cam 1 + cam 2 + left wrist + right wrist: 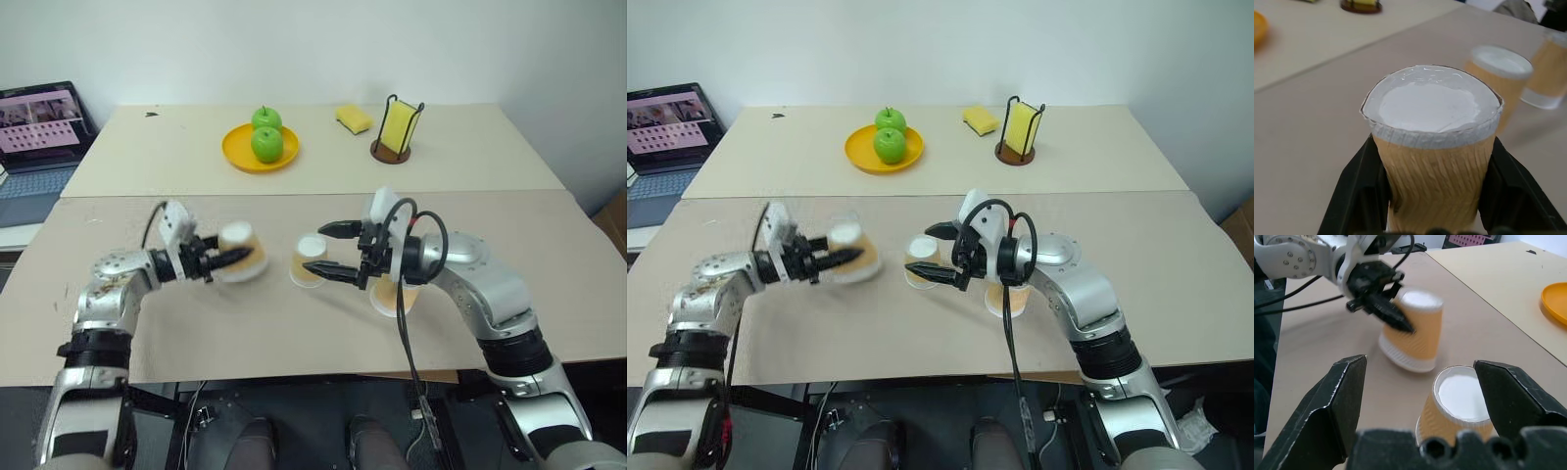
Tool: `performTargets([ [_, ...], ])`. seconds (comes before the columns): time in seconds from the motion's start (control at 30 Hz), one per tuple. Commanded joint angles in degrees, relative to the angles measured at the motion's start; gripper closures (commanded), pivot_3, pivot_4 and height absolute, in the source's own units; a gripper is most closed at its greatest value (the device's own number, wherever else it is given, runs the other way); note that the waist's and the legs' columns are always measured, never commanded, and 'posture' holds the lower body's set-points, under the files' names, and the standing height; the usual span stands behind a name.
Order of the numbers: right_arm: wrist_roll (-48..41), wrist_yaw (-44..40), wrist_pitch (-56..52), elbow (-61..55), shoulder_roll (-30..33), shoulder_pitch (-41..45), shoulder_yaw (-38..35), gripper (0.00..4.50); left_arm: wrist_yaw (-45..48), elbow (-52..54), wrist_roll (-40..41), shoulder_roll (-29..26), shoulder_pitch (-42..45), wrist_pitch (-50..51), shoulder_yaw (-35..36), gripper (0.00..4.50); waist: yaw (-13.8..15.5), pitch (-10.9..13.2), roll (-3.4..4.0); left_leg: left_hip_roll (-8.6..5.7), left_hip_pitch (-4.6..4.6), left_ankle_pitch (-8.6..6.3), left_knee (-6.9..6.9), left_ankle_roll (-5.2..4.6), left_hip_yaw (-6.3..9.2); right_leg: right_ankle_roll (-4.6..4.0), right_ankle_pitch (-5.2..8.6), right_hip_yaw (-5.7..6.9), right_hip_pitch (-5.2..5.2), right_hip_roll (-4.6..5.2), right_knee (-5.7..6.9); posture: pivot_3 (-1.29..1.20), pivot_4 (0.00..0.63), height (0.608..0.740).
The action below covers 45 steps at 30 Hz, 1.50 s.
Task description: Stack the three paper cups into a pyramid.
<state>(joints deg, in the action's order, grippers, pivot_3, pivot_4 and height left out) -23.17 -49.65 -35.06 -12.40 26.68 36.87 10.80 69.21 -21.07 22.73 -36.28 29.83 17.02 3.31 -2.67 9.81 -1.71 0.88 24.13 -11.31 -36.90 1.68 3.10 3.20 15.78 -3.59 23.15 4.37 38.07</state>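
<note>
Cups are three on the desk (509, 211). My left fingers (231, 259) pinch one cup (242, 251) by its sides, tilted, base up. My right fingers (331, 251) are spread wide around the middle cup (308, 260), not touching it. The third cup (395, 297) stands under my right wrist.

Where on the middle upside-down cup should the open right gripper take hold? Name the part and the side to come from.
Grip the middle cup across its ribbed tan side wall, just below the white base that faces up. It stands upright and tapered, so a level approach probably suits. The right gripper already stands open about it. Keep clear of the left gripper, shut on its own cup.
</note>
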Motion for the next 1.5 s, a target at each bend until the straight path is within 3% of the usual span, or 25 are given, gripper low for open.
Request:
performTargets([
  [0.03, -0.14, 0.56, 0.42, -2.46, 0.43, -0.14, -1.27, 0.38, 2.69, -3.03, -2.52, -0.23, 1.58, -5.12, -1.51, 2.38, 0.27, 0.00, 0.00, 0.00, 0.00, 0.00, 0.00, 0.00, 0.00, 0.00, 0.00, 0.01, -0.01, 0.00, -0.02, 0.00, 0.150, 0.732],
  [0.37, -0.44, 1.60, -0.16, -3.44, 0.95, -1.01, -1.80, 0.38, 2.63, -19.51, -8.52, 6.34, 10.02, -20.24, -4.02, 2.38, 0.85, -0.01, 0.00, -0.06, -0.02, 0.00, -0.06, 0.00, -0.02, 0.00, 0.00, 0.01, -0.08, 0.05, -0.01, 0.00, 0.150, 0.732],
  [0.57, -0.63, 2.04, -0.51, -3.97, 1.56, -1.28, -2.13, 0.38, 4.34, -23.92, -9.68, 8.92, 12.87, -22.37, -4.83, 2.38, 0.95, -0.02, 0.00, -0.06, 0.00, 0.00, -0.06, -0.01, -0.02, 0.00, 0.00, 0.01, -0.08, 0.05, -0.02, 0.00, 0.150, 0.732],
  [0.6, -0.67, 2.10, -0.60, -4.08, 1.68, -1.34, -2.22, 0.38, 4.53, -24.21, -9.81, 9.04, 13.09, -22.49, -4.88, 1.75, 0.94, -0.02, 0.00, -0.06, 0.00, 0.00, -0.07, -0.01, -0.02, 0.00, 0.00, 0.01, -0.08, 0.05, -0.02, 0.00, 0.150, 0.732],
  [0.63, -0.70, 2.18, -0.66, -4.17, 1.77, -1.39, -2.27, 0.38, 4.65, -24.43, -9.91, 9.13, 13.31, -22.48, -4.85, 1.63, 0.92, -0.02, 0.00, -0.06, -0.01, -0.01, -0.07, -0.01, -0.02, 0.00, 0.00, 0.01, -0.08, 0.05, -0.01, 0.00, 0.150, 0.732],
  [0.77, -0.80, 2.65, -0.98, -4.48, 2.09, -1.68, -2.30, 0.38, 4.58, -24.63, -10.34, 8.99, 14.26, -23.07, -4.43, 0.05, 0.62, -0.01, -0.01, -0.05, 0.04, 0.00, -0.06, -0.01, -0.01, 0.00, 0.00, 0.01, -0.02, 0.04, -0.01, 0.00, 0.150, 0.732],
  [1.17, -0.80, 2.43, -0.20, -3.48, 1.61, -1.47, -1.63, 0.38, 8.08, -8.53, -5.23, 2.81, 13.86, -8.92, -2.27, 0.05, 0.06, -0.01, 0.00, -0.02, 0.06, 0.00, -0.05, -0.01, 0.02, 0.01, 0.00, 0.01, 0.02, 0.01, 0.01, 0.00, 0.150, 0.732],
  [1.5, -0.18, 2.18, 0.50, -2.48, 0.68, -0.86, -1.10, 0.38, 6.14, -7.56, -5.58, 6.67, 14.65, -7.34, -4.27, 0.05, 0.23, -0.01, -0.01, -0.03, 0.08, 0.00, -0.07, -0.01, 0.01, 0.01, 0.00, 0.01, 0.00, 0.02, 0.02, 0.00, 0.150, 0.732],
])
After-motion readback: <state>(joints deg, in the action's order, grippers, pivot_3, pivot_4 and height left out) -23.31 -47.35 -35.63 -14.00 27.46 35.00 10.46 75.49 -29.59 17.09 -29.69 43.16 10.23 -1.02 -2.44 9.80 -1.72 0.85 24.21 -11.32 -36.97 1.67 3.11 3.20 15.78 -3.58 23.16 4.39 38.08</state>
